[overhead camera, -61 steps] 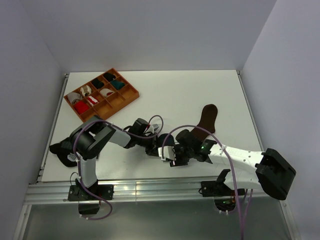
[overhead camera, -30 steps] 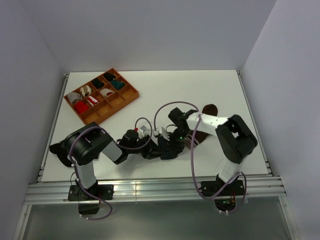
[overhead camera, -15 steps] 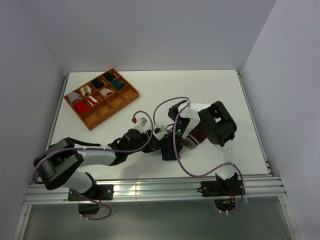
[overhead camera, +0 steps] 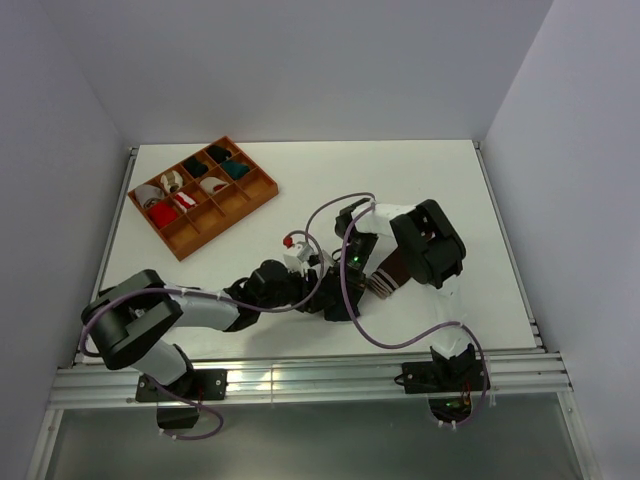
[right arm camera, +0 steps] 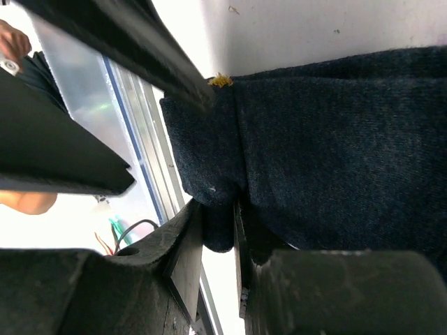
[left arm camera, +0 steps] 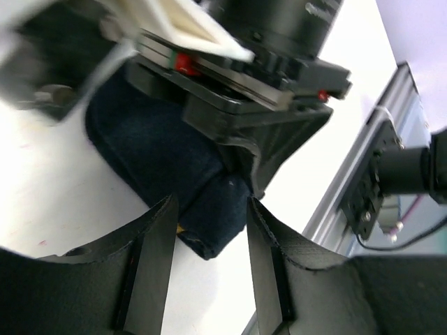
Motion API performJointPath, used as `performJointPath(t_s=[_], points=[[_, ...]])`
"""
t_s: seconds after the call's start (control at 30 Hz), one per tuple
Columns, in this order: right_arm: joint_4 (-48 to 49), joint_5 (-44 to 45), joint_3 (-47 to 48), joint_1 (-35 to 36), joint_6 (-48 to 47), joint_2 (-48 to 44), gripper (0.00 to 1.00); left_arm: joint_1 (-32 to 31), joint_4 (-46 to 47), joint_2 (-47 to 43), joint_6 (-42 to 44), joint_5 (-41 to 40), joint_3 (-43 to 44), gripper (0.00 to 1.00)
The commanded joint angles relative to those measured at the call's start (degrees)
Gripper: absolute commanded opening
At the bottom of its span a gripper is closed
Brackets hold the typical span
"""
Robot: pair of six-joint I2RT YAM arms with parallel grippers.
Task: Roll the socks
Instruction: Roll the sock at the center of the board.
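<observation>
The right gripper (right arm camera: pixel 218 211) is clenched on a fold of the navy sock (right arm camera: pixel 335 146), a dense, fuzzy knit (a yellow thread (right arm camera: pixel 221 81) clings to its edge). The left gripper (left arm camera: pixel 209 211) straddles the sock's rounded, rolled end, jaws apart; whether they press it I cannot tell. Overhead, both wrists crowd lower centre and hide it; of the brown sock (overhead camera: pixel 383 280) the striped cuff and part of the plain leg show. The left arm lies low; the right folds back sharply.

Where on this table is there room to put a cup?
Bare: the far stretch of table right of the orange tray, and its right edge. Crowded: near middle, where the left arm and right arm meet over the socks.
</observation>
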Motion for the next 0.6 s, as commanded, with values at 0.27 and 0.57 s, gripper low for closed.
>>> performJointPath(t_s=[0.27,0.57], points=[[3.25,4.19,1.22,-0.44,1.54,1.76,0.22,-0.33,14.17,10.55,1.82,9.66,0.79,0.49],[5.53,5.15,-0.27,-1.32,3.12,0.97,0.22,-0.33,16.38,12.31,-0.38,10.46,-1.15,0.43]])
